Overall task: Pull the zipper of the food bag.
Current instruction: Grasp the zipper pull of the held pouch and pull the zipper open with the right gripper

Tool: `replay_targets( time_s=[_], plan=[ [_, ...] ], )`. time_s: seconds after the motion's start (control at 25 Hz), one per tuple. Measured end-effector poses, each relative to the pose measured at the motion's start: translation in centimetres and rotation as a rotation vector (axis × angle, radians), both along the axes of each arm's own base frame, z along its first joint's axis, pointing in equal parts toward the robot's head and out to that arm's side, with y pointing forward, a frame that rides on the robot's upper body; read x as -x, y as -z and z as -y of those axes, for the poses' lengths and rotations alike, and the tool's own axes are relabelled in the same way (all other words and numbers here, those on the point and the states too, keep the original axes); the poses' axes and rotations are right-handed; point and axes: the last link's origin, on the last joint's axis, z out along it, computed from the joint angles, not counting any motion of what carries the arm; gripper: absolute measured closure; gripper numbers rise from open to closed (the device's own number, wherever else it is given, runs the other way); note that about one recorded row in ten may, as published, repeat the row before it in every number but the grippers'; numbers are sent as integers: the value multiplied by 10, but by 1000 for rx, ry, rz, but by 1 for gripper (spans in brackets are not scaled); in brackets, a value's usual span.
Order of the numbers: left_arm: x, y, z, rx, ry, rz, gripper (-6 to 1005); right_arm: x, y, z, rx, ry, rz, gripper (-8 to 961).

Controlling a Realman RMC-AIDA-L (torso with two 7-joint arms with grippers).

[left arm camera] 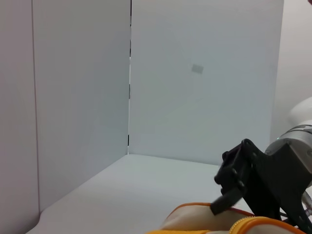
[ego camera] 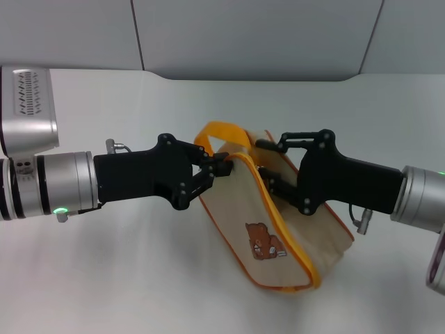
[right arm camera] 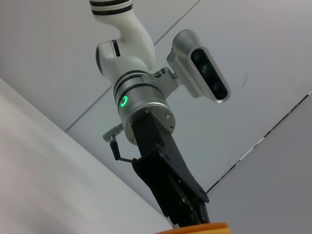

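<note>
The food bag, a beige pouch with orange piping and a brown bear patch, stands tilted at the table's middle. Its orange loop handle rises at the top. The orange-yellow zipper tape runs down the front panel's edge. My left gripper comes from the left and is pinched shut at the bag's top corner on the zipper line; the silver pull tab shows at my right gripper's lower fingertip. My right gripper comes from the right and is part open at the bag's upper side behind the front panel. It also shows in the left wrist view.
The white table runs back to grey wall panels. The left wrist view shows the bag's top at its lower edge. The right wrist view shows the left arm and a strip of orange.
</note>
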Motion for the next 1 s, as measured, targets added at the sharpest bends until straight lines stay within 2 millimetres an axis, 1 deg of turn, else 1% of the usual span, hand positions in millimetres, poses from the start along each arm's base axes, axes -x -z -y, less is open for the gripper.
replay_targets(
  time_s=[0.16,0.24,0.48,0.6,0.72,0.84,1.0],
  plan=[
    [0,0,0,0,0,2,928,0,1,1,4,4,-2,505],
    [0,0,0,2,1,3,926,0,3,2,12,5,-2,702],
    [-1,0,2,9,6,10,921,0,7,4,33,-7,13,913],
    [0,-1,2,2,-2,19,919,-1,9,4,39,-7,29,934],
    [2,-3,2,-18,-25,45,916,-7,6,7,44,3,38,955],
    [7,-6,-1,-51,-66,54,913,-17,-1,11,57,25,63,938],
    [16,-9,-5,-88,-141,58,910,-32,-13,21,129,71,113,916]
  ],
)
